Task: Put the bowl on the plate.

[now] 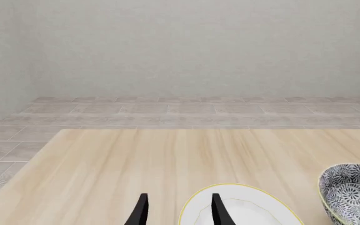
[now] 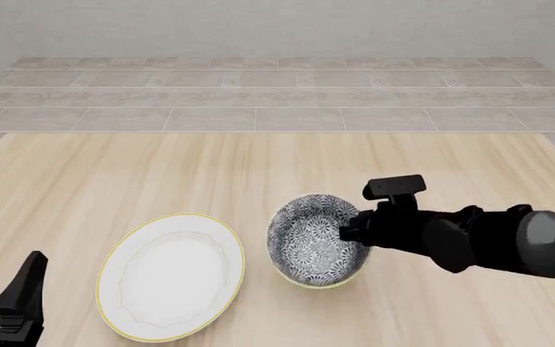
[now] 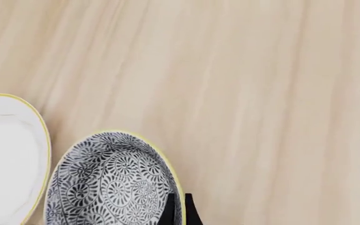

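The left claw (image 2: 12, 303) sits at the near left corner of the worktop (image 2: 258, 166), its 2 dark fingers (image 1: 142, 208) parted with nothing between them. Just ahead of it and to its right lies the plate (image 2: 173, 276), white with a thin yellow rim, flat on the wood; in the left wrist view the plate (image 1: 243, 206) shows partly behind 1 finger. Beyond the plate's right edge, close beside it but apart, is the bowl (image 2: 318, 240), patterned grey and white with a yellow-green rim, resting on the worktop and not on the plate. The right claw (image 2: 347, 233) reaches in from the right and meets the bowl's right-hand rim; the right wrist view shows its 2 fingertips (image 3: 169, 208) drawn close together, pinching the bowl (image 3: 111, 183) wall, 1 inside and 1 outside. Farther on, bare wood runs to the tiled floor (image 2: 258, 94).
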Robot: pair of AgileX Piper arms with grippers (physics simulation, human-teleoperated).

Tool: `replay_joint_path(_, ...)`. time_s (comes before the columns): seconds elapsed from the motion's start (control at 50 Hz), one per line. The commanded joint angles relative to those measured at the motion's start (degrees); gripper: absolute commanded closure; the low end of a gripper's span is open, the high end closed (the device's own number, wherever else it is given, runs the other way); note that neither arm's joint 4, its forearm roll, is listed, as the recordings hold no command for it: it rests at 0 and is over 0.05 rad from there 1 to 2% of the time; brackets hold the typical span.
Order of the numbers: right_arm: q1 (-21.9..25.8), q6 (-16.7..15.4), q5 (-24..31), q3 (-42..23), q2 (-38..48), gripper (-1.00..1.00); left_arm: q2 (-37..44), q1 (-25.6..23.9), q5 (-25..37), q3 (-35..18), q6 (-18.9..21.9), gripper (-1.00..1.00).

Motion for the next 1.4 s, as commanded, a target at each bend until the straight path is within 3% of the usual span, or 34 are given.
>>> replay_joint_path(0.02,1.1,2.2,0.5,-0.3,-1.3,1.00,0.0,0.0,0.0,0.0,0.0,-1.00)
replay_joint_path(0.22,1.8,3.6,2.6,-1.9,-2.9,1.00,0.0,0.0,0.0,0.0,0.0,-1.00)
replay_joint_path(0.52,2.4,1.9,6.2,-5.4,-7.1,1.00,0.0,0.0,0.0,0.0,0.0,-1.00)
replay_joint_path(0.64,3.0,2.7,5.3,-5.3,-5.8,1.00,0.0,0.0,0.0,0.0,0.0,-1.00)
replay_joint_path(0.88,3.8,3.7,9.1,-9.1,-8.3,1.00,0.0,0.0,0.0,0.0,0.0,-1.00)
replay_joint_path(1.22,4.7,2.3,13.7,-14.0,-11.2,1.00,0.0,0.0,0.0,0.0,0.0,-1.00)
replay_joint_path(1.4,7.9,5.0,16.0,-17.7,-11.0,1.00,0.0,0.0,0.0,0.0,0.0,-1.00)
